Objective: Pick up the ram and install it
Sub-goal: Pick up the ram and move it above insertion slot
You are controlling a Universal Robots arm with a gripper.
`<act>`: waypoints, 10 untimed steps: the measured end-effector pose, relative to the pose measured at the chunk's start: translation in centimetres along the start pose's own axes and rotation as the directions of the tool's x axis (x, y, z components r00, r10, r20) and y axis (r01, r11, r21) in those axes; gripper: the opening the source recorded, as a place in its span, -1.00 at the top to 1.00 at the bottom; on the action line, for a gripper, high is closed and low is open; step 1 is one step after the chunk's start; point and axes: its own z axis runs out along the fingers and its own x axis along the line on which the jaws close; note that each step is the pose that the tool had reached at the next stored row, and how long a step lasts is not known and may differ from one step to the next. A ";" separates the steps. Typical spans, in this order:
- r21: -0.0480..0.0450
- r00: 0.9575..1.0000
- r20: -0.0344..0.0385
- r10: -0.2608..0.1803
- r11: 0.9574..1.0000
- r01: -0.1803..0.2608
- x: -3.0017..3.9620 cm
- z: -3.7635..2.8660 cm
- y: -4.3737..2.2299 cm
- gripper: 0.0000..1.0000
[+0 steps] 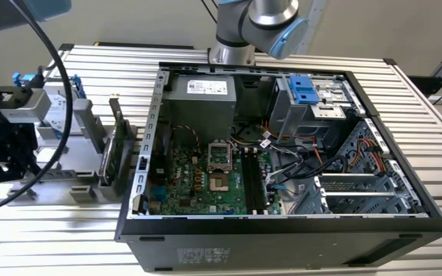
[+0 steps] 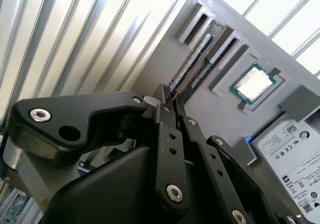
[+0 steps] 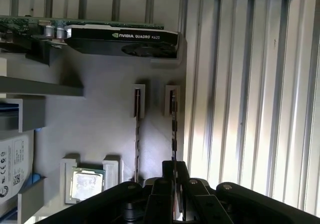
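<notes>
Black metal pincer point(image 3: 173, 171), nipped shut on the thin green ram stick point(image 3: 173, 126) nearest the grey tray's point(image 3: 100, 134) edge, needs a square, centred hold.

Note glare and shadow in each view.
Exterior view: even light, case interior shaded. Second wrist view: table slats glare white, processor reflects, gripper dark. First wrist view: tray in shadow, ram dim.
</notes>
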 end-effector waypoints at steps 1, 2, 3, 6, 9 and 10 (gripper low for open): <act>0.000 1.000 0.000 0.000 1.000 0.000 0.00 -0.09 0.00 1.00; 0.000 1.000 0.000 0.000 1.000 0.000 0.00 -0.17 0.01 1.00; 0.000 1.000 0.000 0.000 1.000 0.000 0.00 -0.26 0.01 1.00; 0.000 1.000 0.000 0.000 1.000 0.000 -0.01 -0.48 0.01 1.00; 0.000 1.000 0.000 0.000 1.000 0.000 -0.01 -0.72 0.02 1.00; 0.000 1.000 0.000 0.000 1.000 0.000 -0.01 -0.81 0.03 1.00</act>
